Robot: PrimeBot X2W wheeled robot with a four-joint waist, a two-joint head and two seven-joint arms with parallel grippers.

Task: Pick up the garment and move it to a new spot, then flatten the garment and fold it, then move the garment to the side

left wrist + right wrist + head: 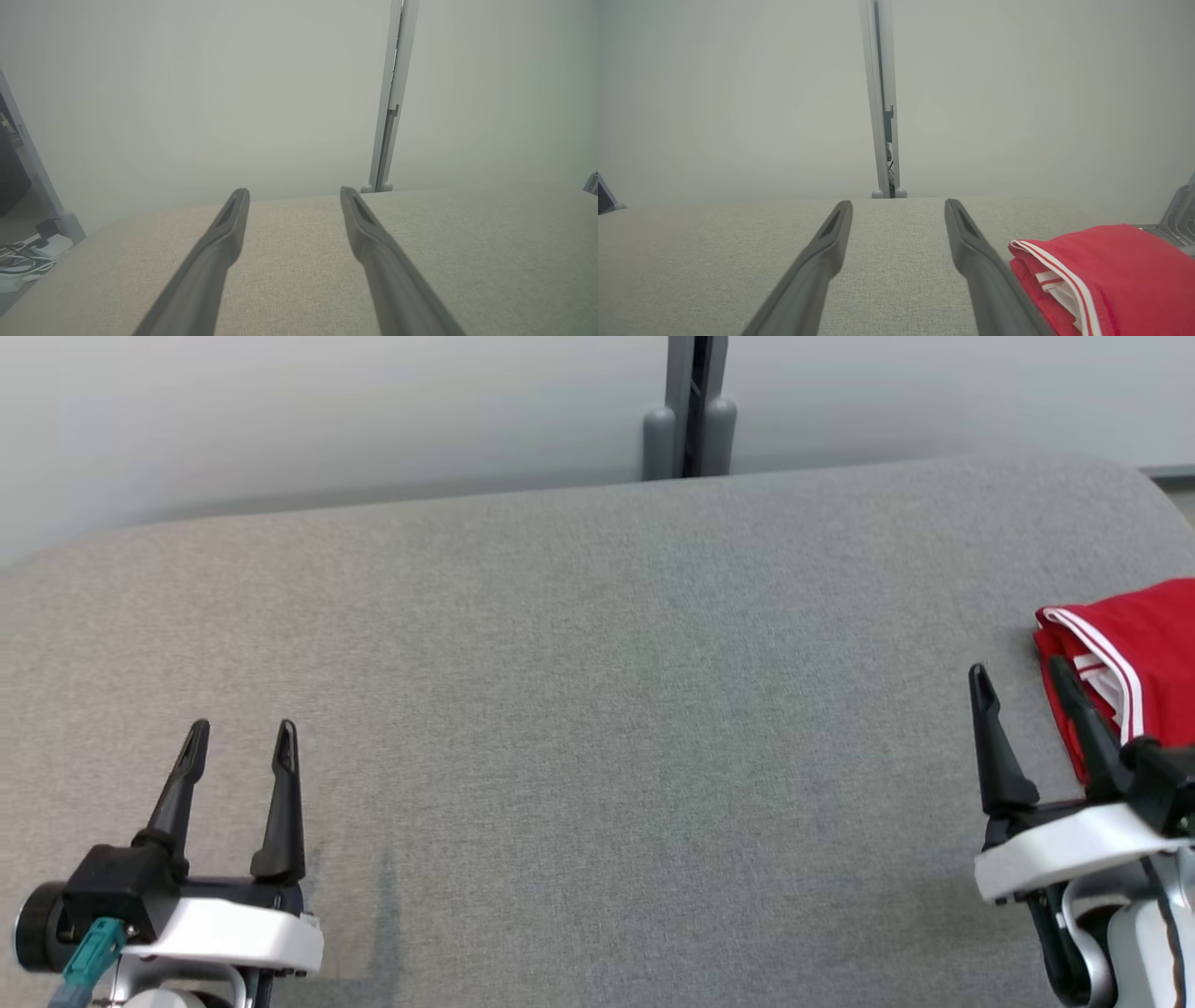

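left end effector [243, 728], right end effector [1018, 667] both spread; folded red garment [1144, 635] beside the latter

The tabletop [597, 663] wears matt, coarse-woven grey cloth; the garment [1146, 637] at three o'clock is smooth red fabric.

Grey woven-fabric surface [597, 709] ahead of left gripper [243, 728] and right gripper [1018, 668], far edge rounded; pale grey-green wall panels [327, 411] beyond it; grey upright post [691, 420] at panel joint, ahead, between the two grippers; tangle of cables [23, 261] low down, far left of left gripper; light soft, even.
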